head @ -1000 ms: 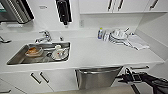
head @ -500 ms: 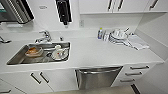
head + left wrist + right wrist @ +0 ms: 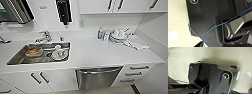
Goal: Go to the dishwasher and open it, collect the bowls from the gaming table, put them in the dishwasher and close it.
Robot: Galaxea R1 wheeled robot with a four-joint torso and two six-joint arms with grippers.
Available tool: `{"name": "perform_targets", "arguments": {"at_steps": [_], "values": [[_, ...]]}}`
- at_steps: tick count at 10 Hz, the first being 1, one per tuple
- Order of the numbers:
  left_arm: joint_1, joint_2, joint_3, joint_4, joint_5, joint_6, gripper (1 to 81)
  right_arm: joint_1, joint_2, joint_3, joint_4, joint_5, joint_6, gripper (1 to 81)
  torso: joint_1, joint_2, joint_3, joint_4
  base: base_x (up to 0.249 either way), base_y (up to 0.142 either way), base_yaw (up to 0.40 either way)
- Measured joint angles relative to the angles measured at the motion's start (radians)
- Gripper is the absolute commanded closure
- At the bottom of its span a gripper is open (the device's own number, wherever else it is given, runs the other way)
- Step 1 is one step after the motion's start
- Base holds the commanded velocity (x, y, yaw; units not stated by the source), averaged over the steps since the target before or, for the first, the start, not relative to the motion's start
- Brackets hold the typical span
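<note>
The dishwasher [image 3: 98, 78] sits under the white counter, right of the sink. Its brushed steel front has a bar handle [image 3: 100, 71] along the top, and the door looks shut. A dark piece of my right arm [image 3: 135, 89] pokes in at the lower edge of the head view, just right of the dishwasher and apart from it. Both wrist views show my own dark plate over a pale floor. The bowls and the gaming table are out of view.
A steel sink [image 3: 15, 58] with a tap [image 3: 44, 37] holds white crockery [image 3: 59, 53] and a dish with something orange [image 3: 33, 51]. Stacked white dishes [image 3: 118, 35], a cloth [image 3: 137, 43] and a bottle [image 3: 100, 33] stand at the counter's back right. Cupboard doors and drawers flank the dishwasher.
The dark arm that reached to the dishwasher's upper right corner has drawn back down and right, toward the picture's lower edge. The counter and dishwasher look unchanged.
</note>
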Motion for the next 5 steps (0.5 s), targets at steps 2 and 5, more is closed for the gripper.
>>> {"name": "perform_targets", "arguments": {"at_steps": [2, 5], "values": [[-0.002, 0.000, -0.005, 0.000, 0.000, 0.000, 1.0, -0.033, 0.028, 0.000, 0.004, -0.121, -0.039, 1.0, 0.000, 0.000, 0.000, 0.000, 0.000, 0.000, 0.000], [-0.002, 0.000, -0.006, 0.000, 0.000, 0.001, 1.0, -0.073, 0.038, 0.002, 0.013, -0.147, -0.057, 1.0, 0.000, 0.000, 0.000, 0.000, 0.000, 0.000, 0.000]]}}
